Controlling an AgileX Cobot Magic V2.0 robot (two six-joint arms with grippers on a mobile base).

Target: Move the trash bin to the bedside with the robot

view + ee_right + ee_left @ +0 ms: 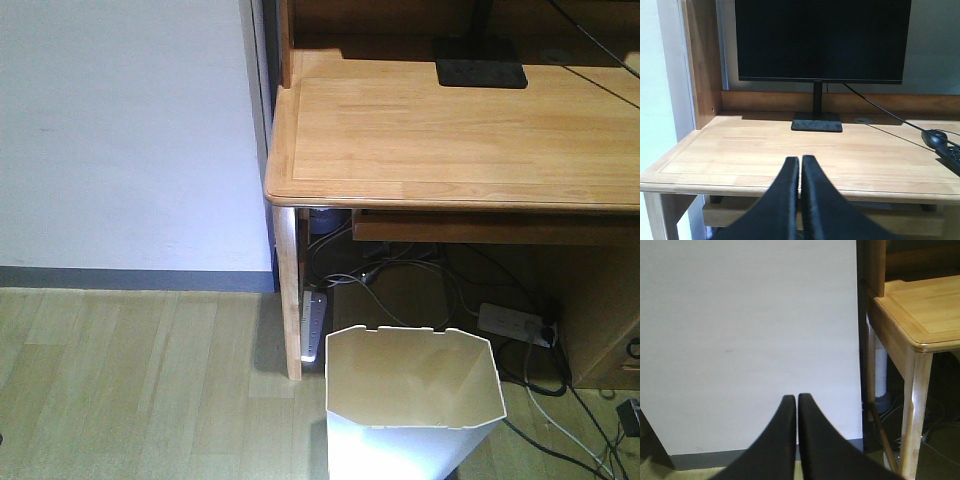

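The white faceted trash bin (415, 405) stands on the wood floor at the bottom of the front view, just in front of the desk's left leg, its cream inside empty. Neither arm shows in that view. My left gripper (797, 397) is shut with nothing in it, facing a white wall. My right gripper (801, 159) is shut and empty, held in front of the desk's front edge. The bedside is out of view.
A light wooden desk (450, 140) fills the upper right, with a black monitor (822, 40) on its stand, a mouse (934, 136) and a cable. Under it lie power strips (515, 322) and tangled cables. White wall (120, 130) with grey skirting stands left.
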